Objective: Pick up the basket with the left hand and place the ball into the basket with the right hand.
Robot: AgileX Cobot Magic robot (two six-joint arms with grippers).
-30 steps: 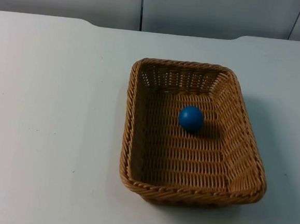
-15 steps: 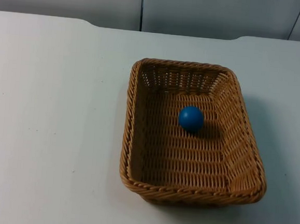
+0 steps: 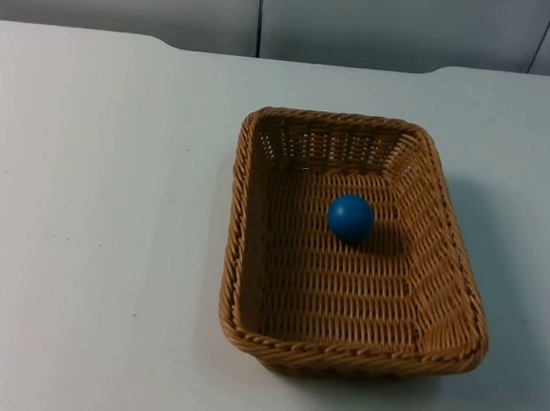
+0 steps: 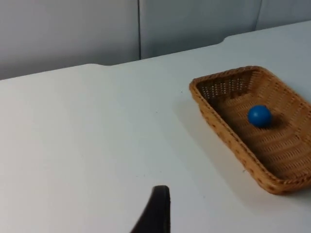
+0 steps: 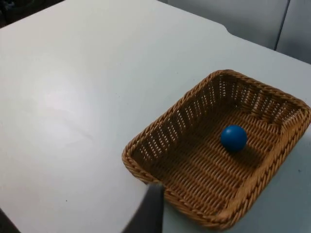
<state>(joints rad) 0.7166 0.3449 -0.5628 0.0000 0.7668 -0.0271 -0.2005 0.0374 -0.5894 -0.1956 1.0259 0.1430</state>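
Nothing moving since earlier frames, basket (image 3: 357,243) sitting flat on white table (image 3: 92,229), blue ball (image 3: 350,217) resting inside it nr the middle, no writing or labels readable, left gripper fingertip (image 4: 156,213) & right gripper fingertip (image 5: 148,211) hanging above table apart from basket, can't tell if either claw is apart or together

**Cut off at the edges, gripper state undecided**

Of the left gripper (image 4: 156,213), one dark fingertip stood clear and the rest was cut off, so its opening could not be judged. The right gripper (image 5: 148,211) was equally cropped. Ahead of the left gripper, the basket (image 4: 228,141) ran past the frame's edge.
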